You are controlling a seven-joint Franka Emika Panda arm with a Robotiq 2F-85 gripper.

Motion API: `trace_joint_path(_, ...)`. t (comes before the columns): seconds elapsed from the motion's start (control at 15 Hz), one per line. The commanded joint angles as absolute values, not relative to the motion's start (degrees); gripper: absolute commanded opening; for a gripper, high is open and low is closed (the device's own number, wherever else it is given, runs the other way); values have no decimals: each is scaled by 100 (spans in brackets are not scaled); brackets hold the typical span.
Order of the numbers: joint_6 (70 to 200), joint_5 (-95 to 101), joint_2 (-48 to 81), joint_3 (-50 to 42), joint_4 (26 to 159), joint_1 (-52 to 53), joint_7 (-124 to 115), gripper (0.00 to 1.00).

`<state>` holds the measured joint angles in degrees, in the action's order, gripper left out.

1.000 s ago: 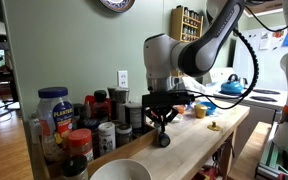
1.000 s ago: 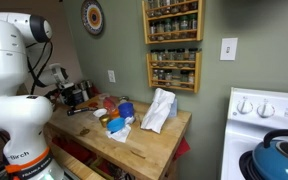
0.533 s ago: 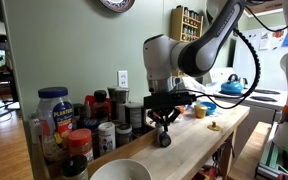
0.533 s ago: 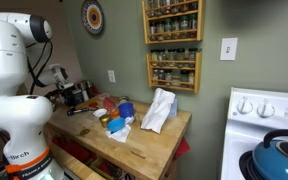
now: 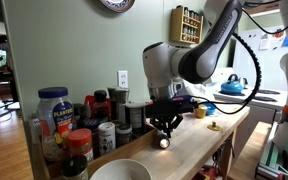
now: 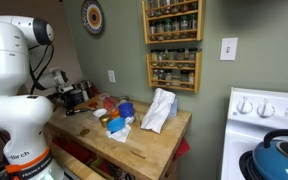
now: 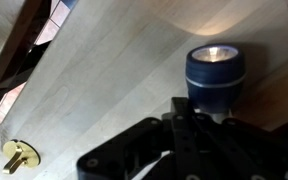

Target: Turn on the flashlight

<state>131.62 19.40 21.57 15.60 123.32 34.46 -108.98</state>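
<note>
End effector (image 5: 164,133): fingers pressed together, tips just over small stubby black flashlight (image 7: 216,72); contact unclear. Flashlight on pale wooden tabletop (image 7: 104,80), near black-lidded spice jars (image 5: 104,108). Lens glows, so probably switched on. Handling: press straight down, lightly; body may tip or skid.

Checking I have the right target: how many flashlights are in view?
1: the flashlight lies on the wooden counter just beneath the end effector, lens lit. Others could hide among the jars.

The stubby dark flashlight (image 7: 215,78) is resting on the wooden worktop (image 7: 104,70), clear of its edges. Its round lens is glowing.
</note>
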Motion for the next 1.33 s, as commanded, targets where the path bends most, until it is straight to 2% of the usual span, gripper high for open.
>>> trace_joint_path(0.0,13285,1881,2188,1490,12297,3518,-11056,0)
trace_joint_path(0.27,13237,1867,1998,1477,12377,3479,-11102,0)
trace_joint_path(0.33,13203,1856,1922,1474,12431,3455,-11091,26)
trace_joint_path(0.4,13168,1843,1839,1484,12491,3427,-11034,27)
trace_joint_path(0.47,13133,1810,1727,1506,12568,3382,-10941,32)
trace_joint_path(1.0,12923,1453,697,1738,13056,3034,-10470,93)
trace_joint_path(1.07,12913,1349,558,1786,13106,2983,-10361,99)
trace_joint_path(1.27,13044,734,139,1979,13278,2793,-9577,100)
